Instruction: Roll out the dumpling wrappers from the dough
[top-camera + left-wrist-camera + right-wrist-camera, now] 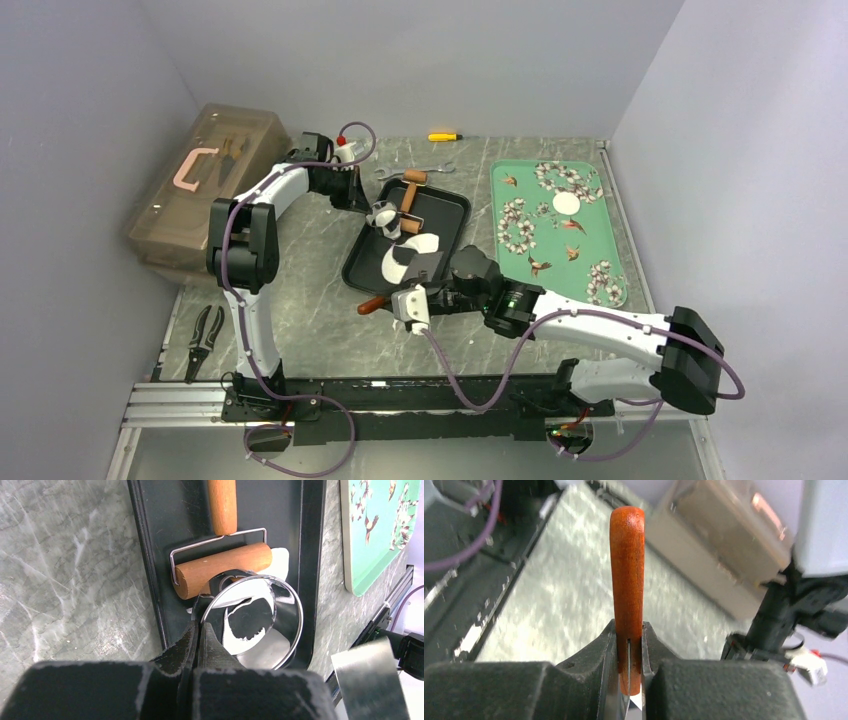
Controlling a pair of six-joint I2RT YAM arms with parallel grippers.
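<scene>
The dough (397, 264) lies as a flattened white sheet with a round hole cut from it in the black tray (450, 205). One round white dumpling wrapper (566, 203) lies on the green floral tray (590, 250). My left gripper (377, 213) is shut on the rim of the shiny metal ring cutter (255, 620), held over the dough (265, 652) beside the wooden roller (225, 567). My right gripper (425, 272) is shut on the red-brown wooden handle (627, 580) of a thin-bladed tool at the tray's near edge; its blade is over the tray.
A brown translucent toolbox (205, 185) stands at the far left. Pliers (205, 340) lie at the near left. A wrench (430, 168) and a yellow screwdriver (445, 136) lie behind the black tray. Grey walls close in left, back and right.
</scene>
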